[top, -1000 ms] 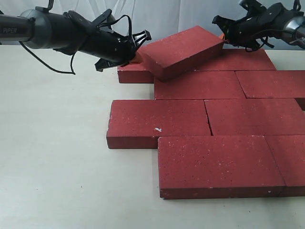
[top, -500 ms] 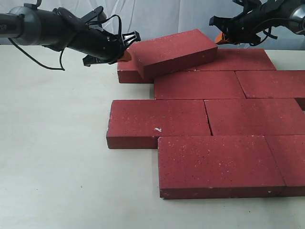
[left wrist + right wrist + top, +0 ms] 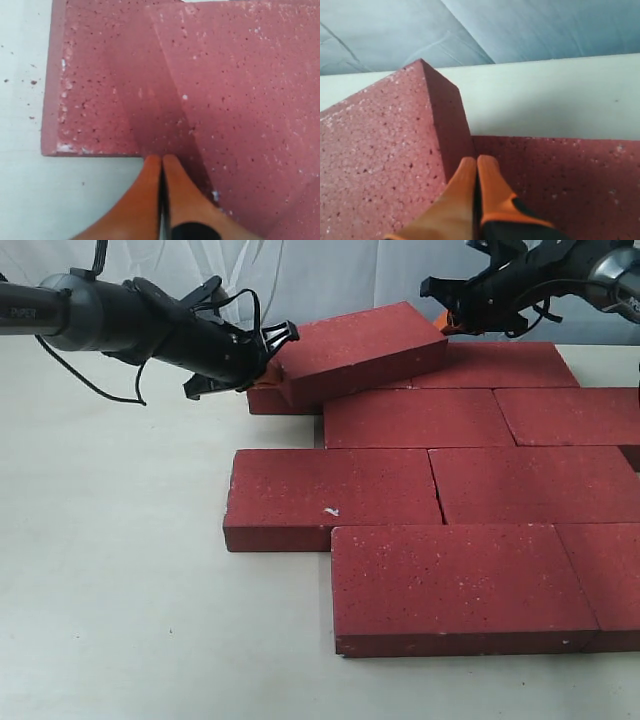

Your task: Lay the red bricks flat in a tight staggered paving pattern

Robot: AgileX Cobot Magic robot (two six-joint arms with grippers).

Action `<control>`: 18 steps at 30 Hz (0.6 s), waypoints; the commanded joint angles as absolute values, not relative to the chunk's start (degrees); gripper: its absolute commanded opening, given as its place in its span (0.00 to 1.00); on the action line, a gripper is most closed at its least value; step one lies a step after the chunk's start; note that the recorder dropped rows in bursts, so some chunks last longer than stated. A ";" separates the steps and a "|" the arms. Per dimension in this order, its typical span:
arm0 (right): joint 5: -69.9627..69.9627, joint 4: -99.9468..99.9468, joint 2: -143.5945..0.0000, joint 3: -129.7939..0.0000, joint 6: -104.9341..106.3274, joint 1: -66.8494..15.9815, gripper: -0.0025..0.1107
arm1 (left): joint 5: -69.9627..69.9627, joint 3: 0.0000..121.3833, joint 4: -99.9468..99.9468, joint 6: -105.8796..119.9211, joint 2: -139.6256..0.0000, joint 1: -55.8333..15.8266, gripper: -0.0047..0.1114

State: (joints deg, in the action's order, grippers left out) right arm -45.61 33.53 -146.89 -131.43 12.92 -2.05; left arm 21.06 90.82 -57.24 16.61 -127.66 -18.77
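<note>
- Closest in, the left gripper (image 3: 268,370) has its orange fingers (image 3: 147,190) pressed together with nothing between them. The tips sit at the low end of the tilted brick (image 3: 360,345), where that end comes down onto the back-row brick (image 3: 268,398) beneath.
- The right gripper (image 3: 447,320) is likewise closed and empty. Its tips are against the raised end face of the tilted brick, near a top corner.
- Between the two grippers the tilted brick spans the gap — low by the left gripper, high by the right — lying askew over the back row.
- Outward from the left gripper, away from the bricks, the table (image 3: 110,570) lies bare and open. The back-row brick's end edge is just under the fingertips.
- Below and beyond the right gripper a second back-row brick (image 3: 500,365) lies flat, with a strip of table past its far edge.
- Farther from both grippers come three flat rows, edges touching along thin seams, their left ends stepped in and out. The chipped brick (image 3: 335,485), with its white chip (image 3: 332,511), juts furthest toward the open table.
- Count: two grippers and nine bricks — eight flat, two to a row as far as shows, and one tilted. The right-hand bricks of the far rows are cut by the frame.
</note>
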 commanded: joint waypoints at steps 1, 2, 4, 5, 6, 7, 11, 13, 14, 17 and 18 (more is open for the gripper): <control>-49.08 34.24 -146.57 -131.69 13.34 -2.32 0.02 | 21.11 90.99 -58.53 16.87 -127.94 -18.94 0.04; -50.33 34.63 -146.57 -131.69 13.34 -2.32 0.02 | 21.29 90.99 -58.55 16.87 -127.83 -18.94 0.04; -52.31 35.09 -146.57 -131.69 13.34 -2.32 0.02 | 22.07 90.99 -58.43 16.87 -127.69 -18.69 0.04; -53.52 35.09 -146.47 -131.69 13.34 -2.32 0.02 | 22.77 90.99 -58.43 16.87 -127.68 -18.40 0.04; -54.62 35.17 -146.35 -131.69 13.34 -2.32 0.02 | 23.61 90.99 -58.43 16.87 -127.29 -17.96 0.04; -55.49 35.17 -146.12 -131.69 13.34 -2.32 0.02 | 24.34 90.99 -58.25 16.87 -127.14 -17.66 0.04; -59.67 35.61 -144.67 -131.69 13.34 -2.32 0.02 | 28.49 90.99 -57.19 16.87 -125.01 -15.45 0.04; -61.25 35.84 -143.60 -131.69 13.34 -2.32 0.02 | 30.00 90.99 -55.31 16.68 -123.52 -14.52 0.04; -62.06 35.97 -142.90 -131.69 13.34 -2.32 0.02 | 30.95 90.99 -54.04 16.54 -122.78 -14.11 0.04; -64.79 35.97 -140.83 -131.69 13.37 -2.70 0.02 | 33.27 90.99 -50.67 15.42 -120.55 -13.07 0.04; -65.70 35.97 -140.15 -131.69 13.37 -2.84 0.02 | 33.90 90.99 -48.98 13.87 -119.71 -12.76 0.04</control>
